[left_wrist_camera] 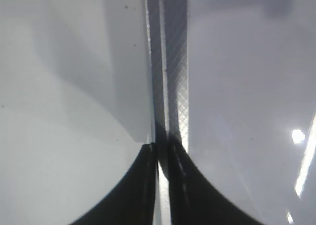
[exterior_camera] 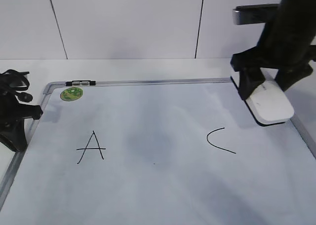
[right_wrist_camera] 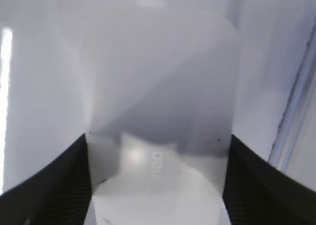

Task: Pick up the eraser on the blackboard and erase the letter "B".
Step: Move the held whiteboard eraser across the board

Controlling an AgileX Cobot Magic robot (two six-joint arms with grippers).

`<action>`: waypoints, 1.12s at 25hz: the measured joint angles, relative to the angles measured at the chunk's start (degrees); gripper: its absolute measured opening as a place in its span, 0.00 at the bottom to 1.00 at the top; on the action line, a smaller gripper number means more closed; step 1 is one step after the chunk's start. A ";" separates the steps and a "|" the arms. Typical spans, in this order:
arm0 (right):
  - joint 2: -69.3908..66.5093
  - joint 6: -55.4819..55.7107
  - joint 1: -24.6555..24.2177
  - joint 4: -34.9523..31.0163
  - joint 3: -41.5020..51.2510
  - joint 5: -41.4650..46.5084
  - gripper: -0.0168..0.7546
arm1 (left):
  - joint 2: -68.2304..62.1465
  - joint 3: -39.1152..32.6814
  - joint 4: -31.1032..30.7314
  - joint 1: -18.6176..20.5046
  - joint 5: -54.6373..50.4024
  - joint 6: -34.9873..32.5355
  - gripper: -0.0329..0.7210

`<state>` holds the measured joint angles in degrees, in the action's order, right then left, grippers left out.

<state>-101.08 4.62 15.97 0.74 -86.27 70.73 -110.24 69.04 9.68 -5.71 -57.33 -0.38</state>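
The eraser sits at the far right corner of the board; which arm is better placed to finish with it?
Right. The right gripper already straddles the eraser, its fingers on both sides. The left gripper is shut at the whiteboard's opposite edge, far away.

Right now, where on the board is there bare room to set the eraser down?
Widest bare patch: whiteboard middle, between the "A" and the "C", and the whole near strip. Crowded: far right corner, where the right gripper holds the eraser; left edge by the left gripper.

The whiteboard [exterior_camera: 148, 195] bears a handwritten black "A" [exterior_camera: 91, 147] at lower left and a "C" [exterior_camera: 219, 140] at centre right. The eraser [right_wrist_camera: 158, 136] carries small grey lettering, too blurred to read.
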 joint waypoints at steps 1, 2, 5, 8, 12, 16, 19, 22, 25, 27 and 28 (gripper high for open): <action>1.14 0.00 -1.14 0.00 1.18 0.00 0.70 | 0.00 0.00 0.00 0.00 -0.04 0.00 0.10; 1.91 0.10 -2.29 0.08 2.14 0.00 0.70 | 0.00 0.00 0.00 0.00 -0.04 0.00 0.10; 2.98 0.10 -5.47 0.22 5.36 0.00 0.70 | 0.00 0.00 0.00 0.00 -0.13 0.00 0.10; 2.98 -0.39 -8.24 0.26 8.50 0.00 0.70 | 0.00 0.00 0.00 0.00 -0.17 0.00 0.10; 2.77 -2.34 -11.98 -0.07 9.51 -0.22 0.70 | 0.00 0.00 0.00 0.00 -0.26 0.00 0.10; 0.14 -7.09 -13.69 -3.42 9.51 -0.55 0.70 | 0.00 0.00 0.00 0.00 -0.26 0.00 0.10; -2.39 -10.22 -13.69 -5.98 9.51 -0.69 0.70 | 0.00 0.00 0.00 0.00 -0.26 0.00 0.10; -4.30 -11.22 -13.91 -5.51 9.53 -0.81 0.70 | 0.00 0.00 0.00 0.00 -0.26 0.00 0.10; -4.79 -11.46 -14.18 -4.50 9.53 -0.94 0.70 | 0.00 0.00 0.00 0.00 -0.26 0.00 0.10; -4.79 -11.46 -14.42 -4.35 9.53 -0.94 0.70 | 0.00 0.00 0.00 0.00 -0.26 0.00 0.10; -4.79 -11.46 -14.53 -4.35 9.53 -0.94 0.70 | 0.00 0.00 0.00 0.00 -0.26 0.00 0.10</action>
<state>-105.87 -6.83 1.44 -3.62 -76.74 69.80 -110.24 69.04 9.68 -5.71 -57.59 -0.38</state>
